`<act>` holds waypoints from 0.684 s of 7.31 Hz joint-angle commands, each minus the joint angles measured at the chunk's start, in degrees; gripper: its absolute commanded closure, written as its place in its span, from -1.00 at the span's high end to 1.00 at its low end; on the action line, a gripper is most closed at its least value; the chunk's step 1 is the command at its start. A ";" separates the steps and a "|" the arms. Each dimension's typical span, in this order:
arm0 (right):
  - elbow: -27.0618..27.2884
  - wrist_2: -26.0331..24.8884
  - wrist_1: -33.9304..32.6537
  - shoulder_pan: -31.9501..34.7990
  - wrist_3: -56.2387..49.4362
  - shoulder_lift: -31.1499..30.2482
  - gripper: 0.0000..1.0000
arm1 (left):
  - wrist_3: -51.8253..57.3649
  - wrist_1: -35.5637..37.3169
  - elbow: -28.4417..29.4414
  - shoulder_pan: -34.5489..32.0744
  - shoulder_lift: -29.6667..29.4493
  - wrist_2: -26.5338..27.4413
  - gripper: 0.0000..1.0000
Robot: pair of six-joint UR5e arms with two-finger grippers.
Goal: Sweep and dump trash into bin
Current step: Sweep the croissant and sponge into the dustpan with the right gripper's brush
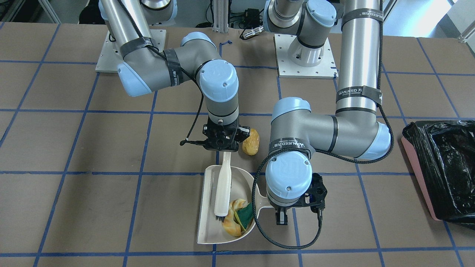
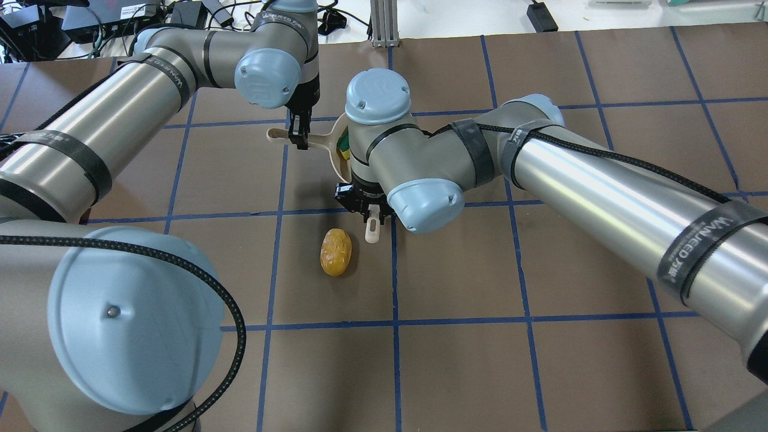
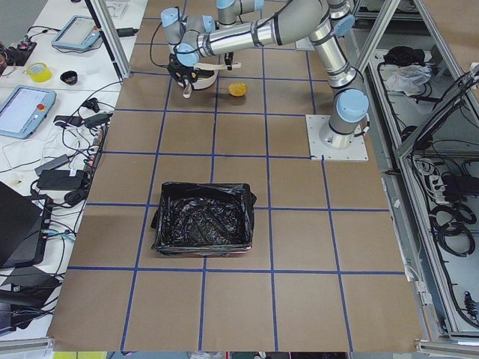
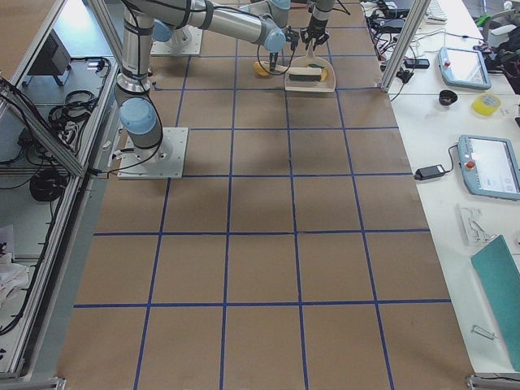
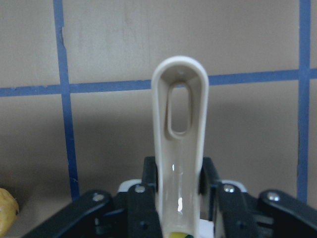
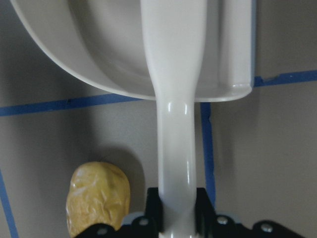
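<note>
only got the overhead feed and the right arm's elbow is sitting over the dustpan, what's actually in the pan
Observer: The front-facing view shows the croissant-like piece and the green-and-yellow sponge piece lying together in the dustpan, right by the bristles of the brush.
Operator: ok and where do we dump, nothing like that shows on my feed
Observer: The bin stands on the table off to the robot's left of the pan, well apart from it, with its black bag open at the top.
Operator: left arm's grip looks tiny from here, is it closed
Observer: Yes. In the left wrist view the left gripper has its jaws shut on the dustpan handle.
</note>
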 commanded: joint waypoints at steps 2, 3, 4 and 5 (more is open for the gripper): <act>0.59 -0.46 9.76 -0.59 -0.60 -7.13 -1.00 | 2.69 -0.07 0.29 3.34 2.02 -2.49 -1.00; 1.21 -0.11 10.91 -0.25 -0.69 -7.49 -1.00 | 2.78 -0.15 0.47 4.49 3.16 -2.77 -1.00; 4.52 0.24 10.75 -0.07 -0.51 -8.62 -1.00 | 3.05 -1.11 0.38 6.06 4.83 -3.38 -1.00; 8.47 0.24 10.05 -0.07 0.01 -10.98 -1.00 | 3.92 -2.08 0.03 7.64 6.50 -3.38 -1.00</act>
